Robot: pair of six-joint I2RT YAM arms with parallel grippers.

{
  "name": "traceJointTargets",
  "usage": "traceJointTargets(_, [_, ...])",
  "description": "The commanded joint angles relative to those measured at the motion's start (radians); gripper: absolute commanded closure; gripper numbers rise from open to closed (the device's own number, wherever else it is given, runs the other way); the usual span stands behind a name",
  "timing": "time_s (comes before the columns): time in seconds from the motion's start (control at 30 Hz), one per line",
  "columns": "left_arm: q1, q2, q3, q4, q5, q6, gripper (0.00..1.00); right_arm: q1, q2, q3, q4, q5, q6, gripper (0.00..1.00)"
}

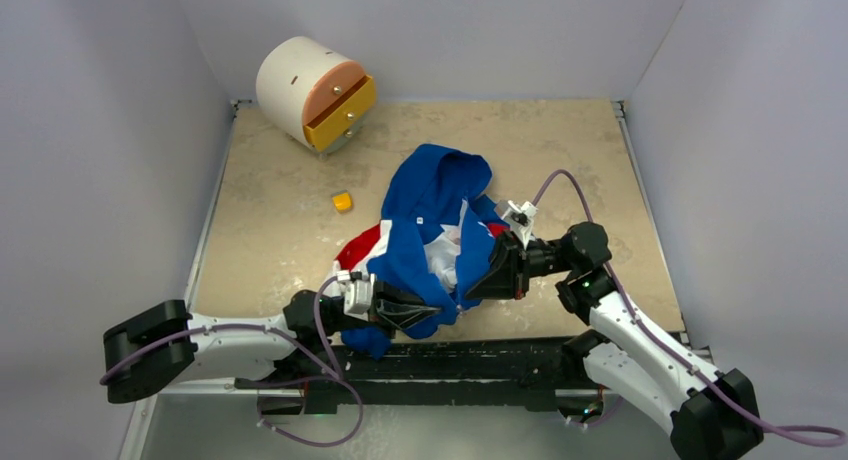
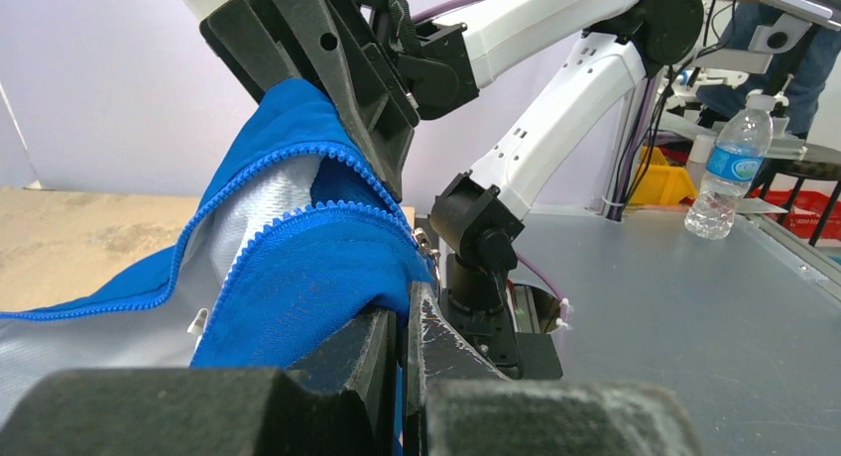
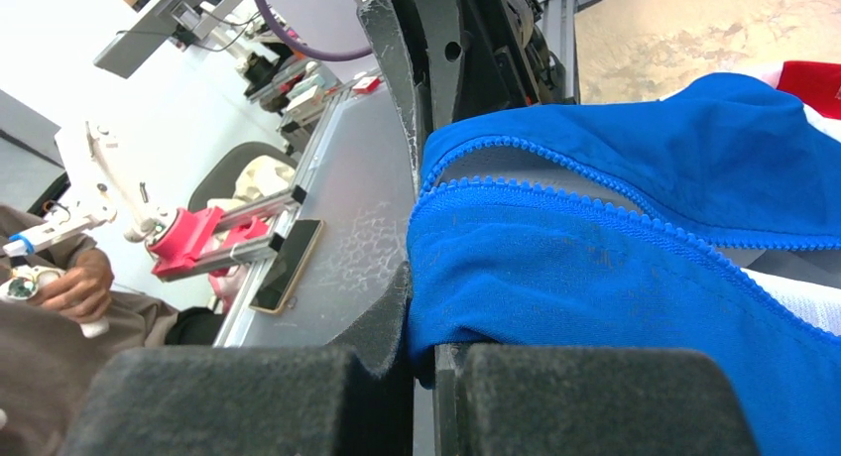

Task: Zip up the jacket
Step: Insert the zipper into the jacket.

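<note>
- Jaws of the left gripper (image 1: 428, 311) are pinched together on a fold of the jacket (image 1: 430, 195); the left wrist view shows blue cloth squeezed between its two black fingers (image 2: 347, 352).
- Jaws of the right gripper (image 1: 476, 284) are likewise clamped on blue fabric, which bulges out from between the fingers in the right wrist view.
- Both grips sit at the near end of the jacket, close together, with the two grippers facing each other across a short span of cloth.
- Crumpled on the tan table (image 1: 270, 240), the jacket lies between the arms, in the near-middle part of the surface.
- Its long axis runs from the near edge toward the far wall, leaning a little to the right; the rumpled all-blue end points away from the arms.
- A red panel (image 1: 358, 250) shows at its left side, and white fabric (image 1: 445, 258) near the centre.
- Two rows of blue zipper teeth (image 2: 327, 210) run apart from each other, with silvery lining showing between them; they are not joined along the visible stretch.
- A small yellow block (image 1: 343, 201) sits on the table just left of the jacket, apart from it.
- A white cylinder with a yellow drawer (image 1: 340, 113) stands at the far left corner.
</note>
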Motion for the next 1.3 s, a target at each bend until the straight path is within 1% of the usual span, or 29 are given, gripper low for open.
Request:
traceJointTargets(0.0, [0.002,0.016,0.049,0.029,0.034,0.001,1.00,0.003,0.003,0.034,0.022,0.017,0.003,1.00])
traceJointTargets(0.43, [0.002,0.030,0.064,-0.043,0.040,0.017,1.00,0.004,-0.003,0.014,0.007,0.112,0.039,1.00])
traceJointTargets(0.53, [0.002,0.017,0.065,-0.097,0.014,0.033,1.00,0.003,-0.010,0.005,-0.023,0.137,0.042,1.00])
traceJointTargets(0.7, [0.000,-0.007,0.062,-0.186,-0.097,0.047,1.00,0.003,-0.007,-0.010,-0.038,0.165,0.066,1.00])
traceJointTargets(0.77, [0.000,-0.007,0.065,-0.213,-0.151,0.051,1.00,0.003,0.006,-0.005,-0.080,0.183,0.057,1.00])
traceJointTargets(0.9, [0.000,0.021,0.069,-0.212,-0.235,0.058,1.00,0.003,0.054,0.014,-0.201,0.213,0.006,1.00])
traceJointTargets(1.0, [0.000,0.067,0.075,-0.198,-0.314,0.034,1.00,0.003,0.095,0.013,-0.224,0.222,0.001,1.00])
traceJointTargets(1.07, [0.000,0.102,0.069,-0.162,-0.324,0.027,1.00,0.003,0.115,0.024,-0.309,0.269,-0.044,1.00])
traceJointTargets(1.17, [0.000,0.164,0.069,-0.125,-0.324,0.011,1.00,0.003,0.153,0.047,-0.444,0.400,-0.140,1.00])
traceJointTargets(1.27, [0.000,0.242,0.065,-0.080,-0.353,-0.011,1.00,0.004,0.196,0.033,-0.423,0.443,-0.131,1.00])
